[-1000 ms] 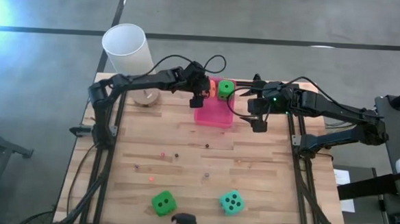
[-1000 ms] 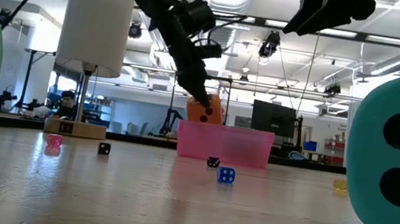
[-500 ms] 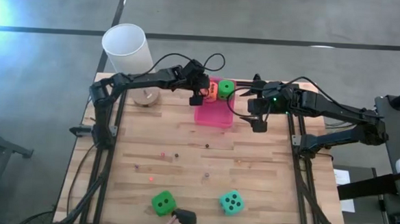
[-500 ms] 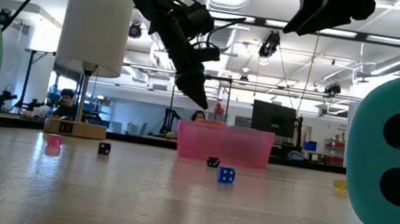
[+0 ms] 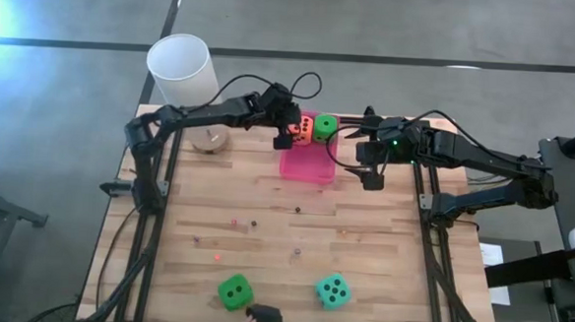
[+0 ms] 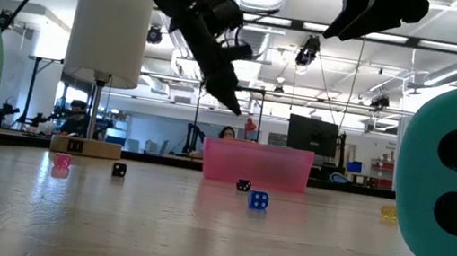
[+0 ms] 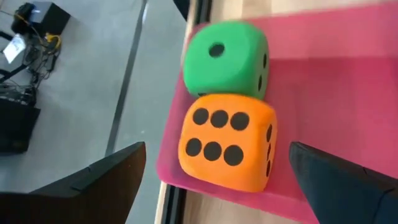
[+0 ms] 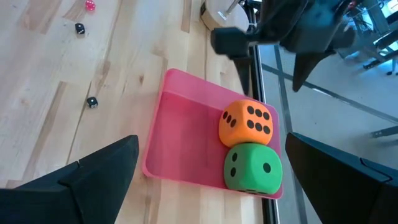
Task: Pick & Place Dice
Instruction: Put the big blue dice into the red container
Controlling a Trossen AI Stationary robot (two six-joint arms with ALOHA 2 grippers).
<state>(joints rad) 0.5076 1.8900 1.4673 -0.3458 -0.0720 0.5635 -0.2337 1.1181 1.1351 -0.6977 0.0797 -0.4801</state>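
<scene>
A pink tray (image 5: 307, 160) sits at the table's far middle. In it, an orange-red die (image 7: 227, 140) and a green die (image 7: 227, 59) rest side by side on the tray's floor, against its far wall. My left gripper (image 5: 289, 136) hangs open just above the tray's left edge, its fingers standing apart from the orange die. My right gripper (image 5: 371, 173) waits open in the air to the right of the tray. A second green die (image 5: 233, 291) and a teal die (image 5: 333, 291) lie on the wood near the front edge.
A tall white cylinder (image 5: 182, 69) on a round wooden foot stands at the far left corner. Several tiny dice (image 5: 254, 221) are scattered over the middle of the table. A dark object (image 5: 267, 318) shows at the near edge.
My left gripper has let go of the orange-red die. The die has dropped from above the tray into it, beside the green die. The gripper has opened and drawn slightly up and back toward the table's left.
</scene>
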